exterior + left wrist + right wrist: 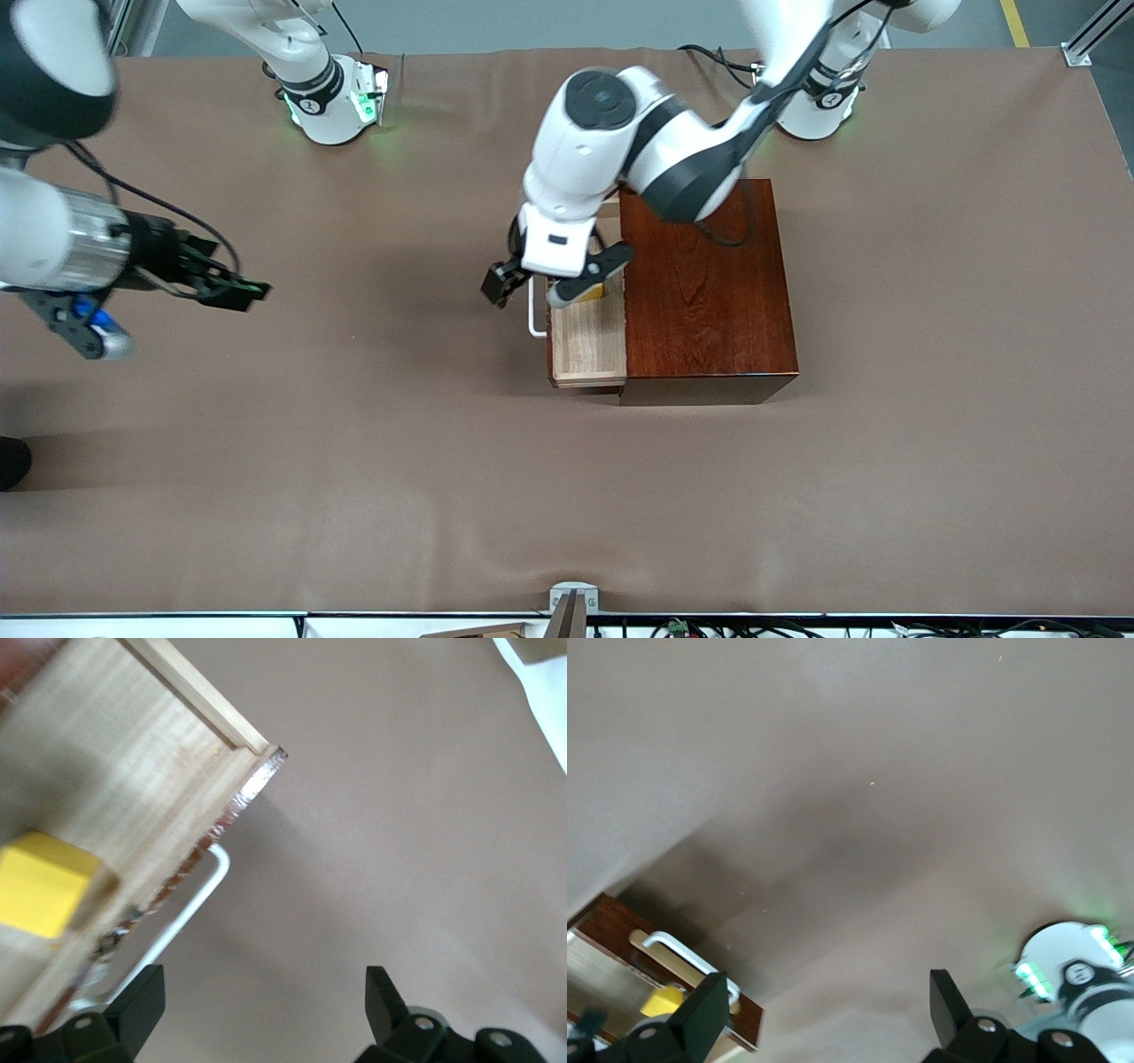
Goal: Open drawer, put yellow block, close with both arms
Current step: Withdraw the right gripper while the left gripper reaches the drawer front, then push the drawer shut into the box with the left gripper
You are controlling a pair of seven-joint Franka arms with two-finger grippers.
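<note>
The dark reddish-brown box [709, 292] stands mid-table. Its pale-wood drawer [589, 346] is pulled out toward the right arm's end, with the white handle [534, 315] in front. The yellow block [593, 291] lies in the drawer, partly hidden by my left gripper [556, 276], which is open and empty above the drawer front. In the left wrist view the block [44, 886] rests on the drawer floor [115, 753], apart from the open gripper [261, 992], with the handle [190, 904] in between. My right gripper [235, 288] moves, open and empty, over bare table near the right arm's end [831, 1010].
Brown cloth [354, 461] covers the table. The right wrist view shows the drawer handle [673, 952], the block [663, 1001] and a green-lit arm base [1072, 979]. The left arm's elbow [682, 168] hangs over the box top.
</note>
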